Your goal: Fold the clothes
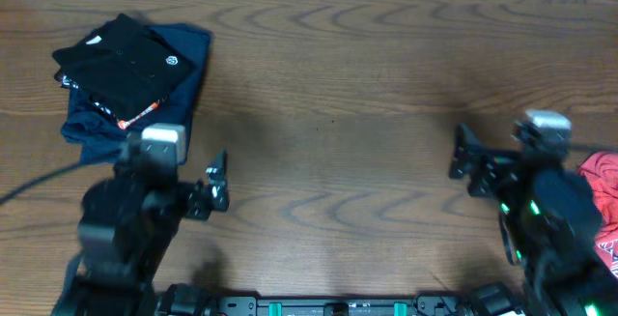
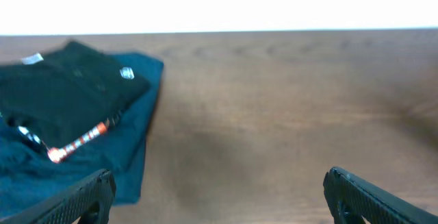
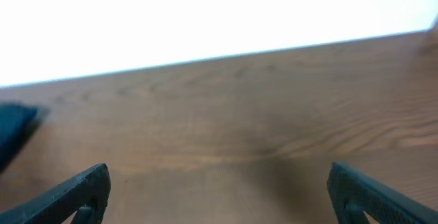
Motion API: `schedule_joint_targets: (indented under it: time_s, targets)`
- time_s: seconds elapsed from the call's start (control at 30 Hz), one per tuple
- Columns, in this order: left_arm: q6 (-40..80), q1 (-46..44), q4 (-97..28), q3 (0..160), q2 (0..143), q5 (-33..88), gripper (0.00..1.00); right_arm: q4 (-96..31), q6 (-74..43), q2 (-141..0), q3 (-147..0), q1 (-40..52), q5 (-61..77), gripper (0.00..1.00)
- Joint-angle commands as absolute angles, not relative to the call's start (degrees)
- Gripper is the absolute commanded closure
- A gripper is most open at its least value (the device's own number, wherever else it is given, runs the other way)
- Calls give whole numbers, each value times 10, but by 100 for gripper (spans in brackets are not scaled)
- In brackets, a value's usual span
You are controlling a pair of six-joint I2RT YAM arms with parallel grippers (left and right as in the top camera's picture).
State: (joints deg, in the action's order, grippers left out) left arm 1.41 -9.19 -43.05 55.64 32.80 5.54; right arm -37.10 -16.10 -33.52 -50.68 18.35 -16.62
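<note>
A wide brown wooden table (image 1: 338,84) with a swirling grain is seen from above, bare across its middle. Two dark robot arms are placed along the near edge: the left arm (image 1: 126,219) at the lower left and the right arm (image 1: 555,210) at the lower right, with green lights glowing on the latter.

At the far left corner of the table, a navy garment (image 1: 188,74) is laid flat, and a black garment (image 1: 121,65) is folded and stacked on top of it, turned slightly askew. At the right edge, a red garment (image 1: 603,176) is partly hidden behind the right arm.

The left gripper (image 1: 214,186) is held near the stack but apart from it, its jaws spread wide with nothing between them. The right gripper (image 1: 462,154) is pointed toward the table's middle, likewise released and empty, as is confirmed by the wrist view, where only bare wood is seen between its fingers (image 3: 75,193).

An orange and white striped trim (image 2: 79,142) is visible along the black garment's edge, and a small white logo (image 1: 172,62) is printed on its top.
</note>
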Motion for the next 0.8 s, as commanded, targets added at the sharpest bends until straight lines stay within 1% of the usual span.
schedule_joint_targets:
  time_s: [0.0, 0.13, 0.33, 0.77]
  targets:
    - [7, -95, -428, 551, 291, 46, 2, -373, -167, -297, -497, 191, -208, 1]
    - [7, -95, -429, 551, 272, 46, 2, -373, -167, -269, -497, 191, -208, 1]
    - [7, -95, -440, 551, 272, 46, 2, -392, -167, -269, -497, 191, -208, 1]
    - [7, -95, -500, 551, 272, 46, 2, -545, -167, -269, -497, 191, -208, 1]
